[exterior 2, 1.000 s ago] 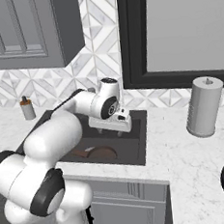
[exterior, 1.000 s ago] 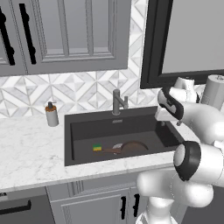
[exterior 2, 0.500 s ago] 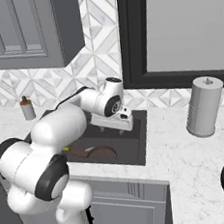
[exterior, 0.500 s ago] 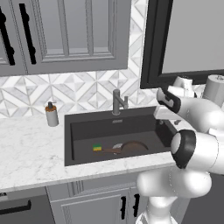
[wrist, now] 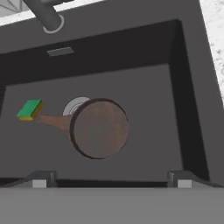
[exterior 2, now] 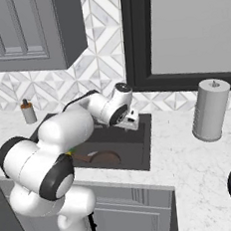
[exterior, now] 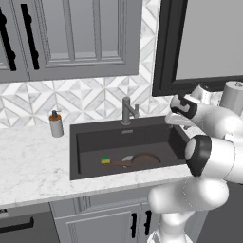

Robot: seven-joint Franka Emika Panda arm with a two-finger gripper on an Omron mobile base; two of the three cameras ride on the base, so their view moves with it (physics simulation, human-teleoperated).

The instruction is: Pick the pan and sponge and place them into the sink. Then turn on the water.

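**A:** We faced a grey kitchen: marble counter (exterior: 28, 161), patterned tile backsplash (exterior: 95, 99), panelled cabinets at the upper left of the frame. What had changed over the last second?

**B:** We had swung the arm further right and lifted the gripper (wrist: 111, 181) above the right end of the sink (exterior: 73, 142). The pan (wrist: 99, 127) and sponge (wrist: 29, 109) hadn't moved from the basin floor.

**A:** So placing looked done; only the water remained, and no stream ran from the faucet (exterior: 127, 110).

**B:** Agreed. The jaws stood wide apart, holding nothing.

**A:** Materials?

**B:** The pan was a round, matte rusty-brown disc left of centre in the hand view, its handle reaching left just below the metal drain (wrist: 75, 106). The sponge was a small green block with a yellow layer, just beside the handle's end. The basin was dark and smooth-walled.
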